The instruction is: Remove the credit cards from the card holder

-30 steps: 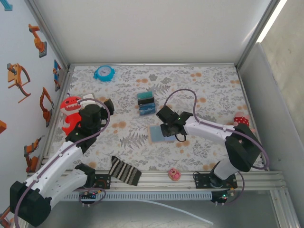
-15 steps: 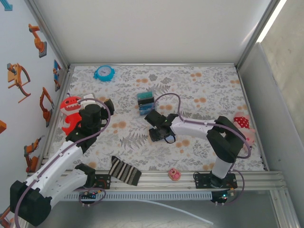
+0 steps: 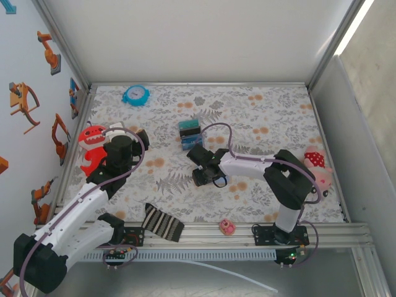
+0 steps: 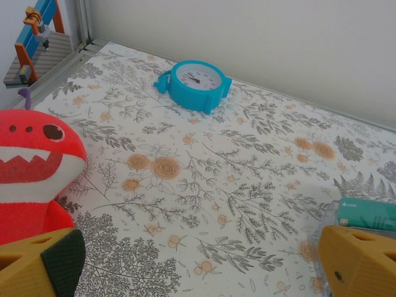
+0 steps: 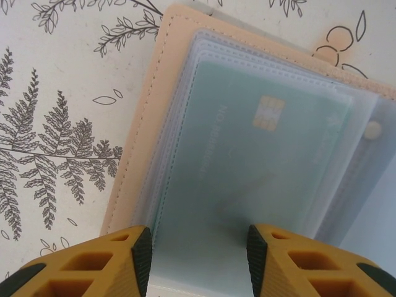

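The card holder [image 5: 247,142] lies open on the flowered table, tan at its edge [image 5: 139,124], with clear sleeves stacked inside. A pale green credit card [image 5: 260,148] with a gold chip sits in the top sleeve. My right gripper [image 5: 198,260] hovers just over the holder's near end, open, its fingers [image 5: 139,253] apart on either side of the sleeve. From above, the right gripper [image 3: 204,171] covers the holder. A clear case with teal and blue things in it stands just behind it. My left gripper [image 4: 198,272] is wide open over bare table, by the red plush.
A blue clock [image 3: 135,94] stands at the back left, and a red monster plush [image 3: 91,147] beside my left arm. A striped cloth [image 3: 162,223] and a small pink toy [image 3: 227,227] lie at the front edge. A red spotted plush [image 3: 315,161] sits at the right.
My right arm has swung left and down over the card holder, which showed beside it before and is now covered from above. The left arm has not moved.
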Controlling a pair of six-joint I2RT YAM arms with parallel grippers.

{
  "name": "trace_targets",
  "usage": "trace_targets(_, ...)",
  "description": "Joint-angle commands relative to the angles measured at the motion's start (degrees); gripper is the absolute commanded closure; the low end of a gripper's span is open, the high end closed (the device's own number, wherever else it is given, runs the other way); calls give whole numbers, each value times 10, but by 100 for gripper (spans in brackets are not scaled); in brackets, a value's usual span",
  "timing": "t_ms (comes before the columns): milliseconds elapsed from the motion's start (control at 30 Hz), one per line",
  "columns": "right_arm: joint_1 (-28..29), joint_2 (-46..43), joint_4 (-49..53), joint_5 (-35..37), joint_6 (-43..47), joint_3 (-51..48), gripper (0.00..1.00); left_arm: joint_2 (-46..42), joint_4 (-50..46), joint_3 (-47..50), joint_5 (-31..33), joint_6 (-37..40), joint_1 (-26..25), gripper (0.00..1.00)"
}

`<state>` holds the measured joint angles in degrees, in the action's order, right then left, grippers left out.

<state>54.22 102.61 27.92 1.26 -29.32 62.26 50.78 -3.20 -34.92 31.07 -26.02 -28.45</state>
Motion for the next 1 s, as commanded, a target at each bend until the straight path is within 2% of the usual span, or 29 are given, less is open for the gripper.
trace_targets(0,5,19,29,21,8,11,54,0,-6,-19,3,7,3,3)
trace_targets(267,6,35,32,20,6,4,54,3,-4,-22,1,7,2,3)
trace_targets(467,6,31,31,31,2,-6,59,2,-4,-21,0,8,3,3)
trace_targets(567,5,25,31,38,2,-8,65,2,-4,-22,-2,9,3,3)
trace_targets(667,5,18,31,50,3,-7,77,1,-5,-23,-5,10,2,3)
trace_targets(733,5,11,33,60,3,-6,80,-2,-7,-24,-7,11,3,3)
trace_targets(967,5,-30,49,112,0,0,78,-9,-9,-28,-11,15,2,3)
